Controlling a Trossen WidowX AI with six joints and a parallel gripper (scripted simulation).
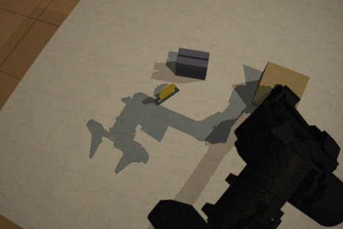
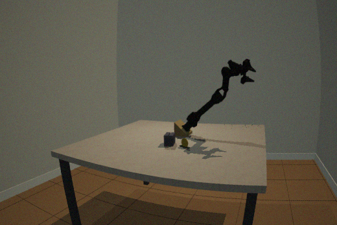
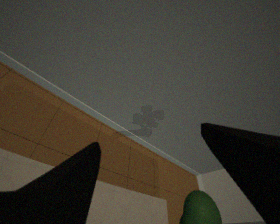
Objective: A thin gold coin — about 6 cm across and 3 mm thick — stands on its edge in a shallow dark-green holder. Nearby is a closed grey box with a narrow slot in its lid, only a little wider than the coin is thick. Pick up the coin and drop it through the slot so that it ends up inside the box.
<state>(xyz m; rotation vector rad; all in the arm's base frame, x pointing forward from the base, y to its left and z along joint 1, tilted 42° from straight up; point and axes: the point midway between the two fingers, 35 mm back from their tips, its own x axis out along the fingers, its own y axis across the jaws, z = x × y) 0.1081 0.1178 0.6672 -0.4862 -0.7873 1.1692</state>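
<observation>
The gold coin (image 1: 167,90) (image 2: 185,142) stands on its edge in the dark-green holder (image 1: 169,96). The closed grey box (image 1: 191,70) (image 2: 169,139) is close to the holder, with a narrow dark slot across its lid. My gripper (image 2: 255,76) (image 3: 150,138) is open, high above the table and far from coin and box. Nothing is between its two fingers in the wrist view. The top view shows the arm but not the fingertips. Coin, holder and box are not in the wrist view.
A tan block (image 1: 287,76) (image 2: 179,128) is at the arm's base on the table (image 1: 109,37) (image 2: 129,150). The arm covers the lower right of the top view. A green rounded thing (image 3: 201,209) shows low in the wrist view, beyond the table edge. Arm shadows fall beside the coin.
</observation>
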